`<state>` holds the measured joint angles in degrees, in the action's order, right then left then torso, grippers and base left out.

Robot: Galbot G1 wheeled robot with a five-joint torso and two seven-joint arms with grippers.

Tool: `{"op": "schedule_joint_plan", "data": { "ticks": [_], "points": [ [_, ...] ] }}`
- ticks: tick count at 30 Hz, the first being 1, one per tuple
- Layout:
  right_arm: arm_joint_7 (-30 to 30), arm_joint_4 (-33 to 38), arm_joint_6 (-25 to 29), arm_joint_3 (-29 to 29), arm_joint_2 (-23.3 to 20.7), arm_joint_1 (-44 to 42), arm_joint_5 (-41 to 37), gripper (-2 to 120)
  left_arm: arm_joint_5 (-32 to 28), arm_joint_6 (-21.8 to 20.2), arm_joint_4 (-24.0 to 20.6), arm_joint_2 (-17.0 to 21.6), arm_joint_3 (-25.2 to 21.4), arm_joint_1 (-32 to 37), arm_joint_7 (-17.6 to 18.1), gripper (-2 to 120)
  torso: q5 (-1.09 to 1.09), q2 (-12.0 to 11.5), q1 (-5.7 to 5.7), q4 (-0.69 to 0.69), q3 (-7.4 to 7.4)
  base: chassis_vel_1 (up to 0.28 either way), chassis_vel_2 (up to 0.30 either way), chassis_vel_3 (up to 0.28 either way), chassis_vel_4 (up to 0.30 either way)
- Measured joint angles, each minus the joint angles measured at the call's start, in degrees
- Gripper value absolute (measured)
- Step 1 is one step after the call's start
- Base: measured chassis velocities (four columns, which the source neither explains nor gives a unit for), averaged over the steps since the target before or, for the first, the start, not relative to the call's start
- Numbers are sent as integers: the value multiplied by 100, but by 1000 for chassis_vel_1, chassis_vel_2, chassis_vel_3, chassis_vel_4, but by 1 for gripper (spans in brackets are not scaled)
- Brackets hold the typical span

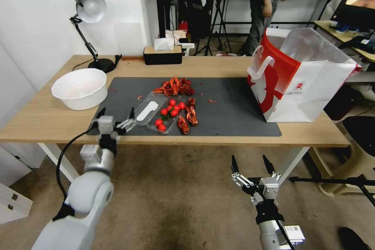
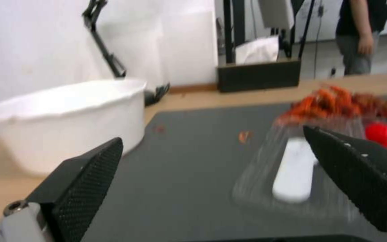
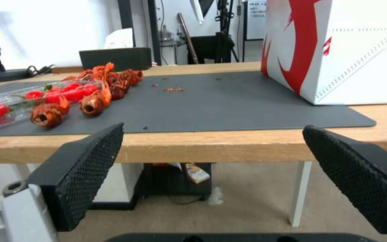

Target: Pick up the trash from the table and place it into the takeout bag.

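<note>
A robot's left gripper (image 1: pixel 116 118) hovers with its jaws spread wide at the near left corner of a dark grey rectangular mat (image 1: pixel 230 109) on a long light-wood table (image 1: pixel 43 117), just beside a clear plastic clamshell tray (image 1: pixel 150 108) bearing a white label. The tray's right half holds red cherry tomatoes (image 1: pixel 170 110), and red crayfish shells (image 1: pixel 174 86) lie touching it and beyond it. The right gripper (image 1: pixel 252 164), jaws also apart and empty, hovers in front of the table's front edge, well apart from everything. The large white paper takeout bag with red side panels (image 1: pixel 300 82) stands upright and open-mouthed at the table's right end, far from the left gripper. A large white plastic bowl (image 1: pixel 80 88) sits just left of the mat. The likely risk: the thin, flexible tray could buckle or tip when pinched, spilling tomatoes onto the mat, or a finger could shove it into the shells instead of closing on it. Carrying it across to the bag also risks dropping loose contents. In the left wrist view the tray is blurred and its edges are hard to trace, so whether a finger touches it cannot be told. The inside of the bag is hidden. No cup, can or small bowl can be made out on the table.
</note>
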<state>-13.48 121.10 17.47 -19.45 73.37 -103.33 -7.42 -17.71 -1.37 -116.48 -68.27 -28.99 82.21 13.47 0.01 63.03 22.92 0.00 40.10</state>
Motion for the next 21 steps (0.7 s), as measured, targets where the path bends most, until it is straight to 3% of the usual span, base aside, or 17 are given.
{"op": "schedule_joint_plan", "data": {
  "ticks": [18, 21],
  "points": [
    [65, 53, 9, -38, -73, 34, -111, 100, 236, 564, -31, -39, -120, 671, 27, 100, -1, 0, 0, 0, 0, 0, 0, 0, 0],
    [93, 124, 16, -91, -134, 44, -231, 100, 219, 838, 10, -78, -226, 939, 31, 100, -1, -1, 0, 0, 0, 0, 0, 0, 0]
  ]
}}
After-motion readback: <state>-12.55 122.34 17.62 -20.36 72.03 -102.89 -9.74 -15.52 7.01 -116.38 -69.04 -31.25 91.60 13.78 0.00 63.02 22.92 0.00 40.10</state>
